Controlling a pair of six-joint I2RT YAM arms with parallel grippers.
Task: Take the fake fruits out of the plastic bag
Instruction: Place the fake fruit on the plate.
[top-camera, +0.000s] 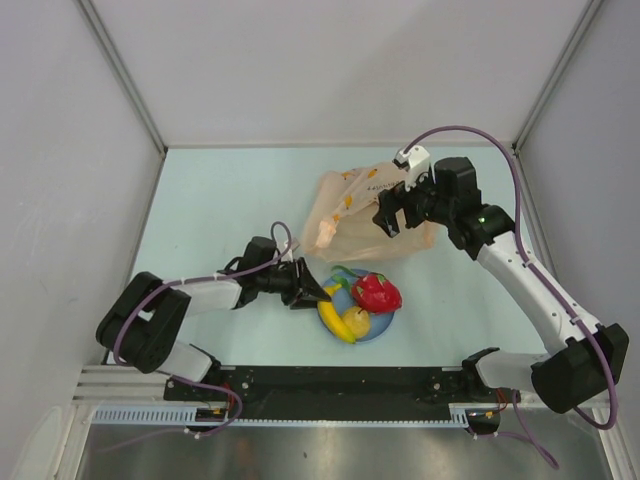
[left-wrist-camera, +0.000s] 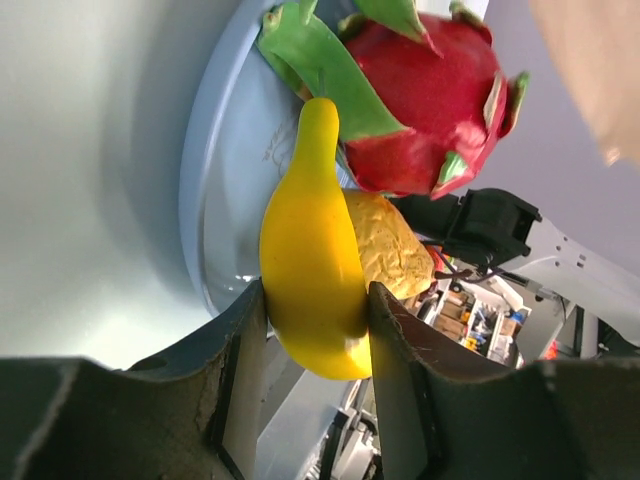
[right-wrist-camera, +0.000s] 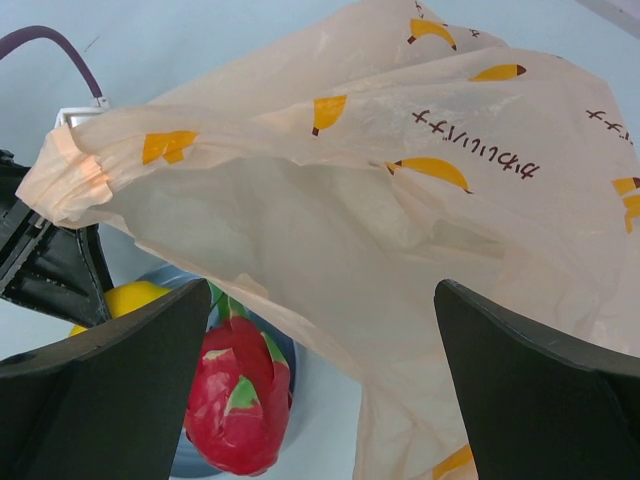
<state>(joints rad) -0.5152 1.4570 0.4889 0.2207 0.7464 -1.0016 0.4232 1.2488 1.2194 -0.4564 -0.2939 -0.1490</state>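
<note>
A blue plate (top-camera: 388, 322) holds the red dragon fruit (top-camera: 377, 293), the yellow banana (top-camera: 337, 325) and the yellowish pear-like fruit (top-camera: 360, 320). My left gripper (top-camera: 325, 292) is low at the plate's left edge. In the left wrist view its jaws (left-wrist-camera: 315, 300) press both sides of the banana (left-wrist-camera: 310, 240), which lies on the plate (left-wrist-camera: 215, 180) beside the pear (left-wrist-camera: 385, 245) and the dragon fruit (left-wrist-camera: 430, 110). The peach plastic bag (top-camera: 350, 212) lies crumpled behind the plate. My right gripper (top-camera: 392, 218) is open and empty high above the bag (right-wrist-camera: 400, 230). The grape bunch is not visible.
The right wrist view shows the dragon fruit (right-wrist-camera: 235, 400), the plate (right-wrist-camera: 291, 371), a bit of the banana (right-wrist-camera: 130, 298) and the left gripper's black body (right-wrist-camera: 50, 260) below the bag's edge. Grey walls enclose the pale table (top-camera: 220, 200) on three sides.
</note>
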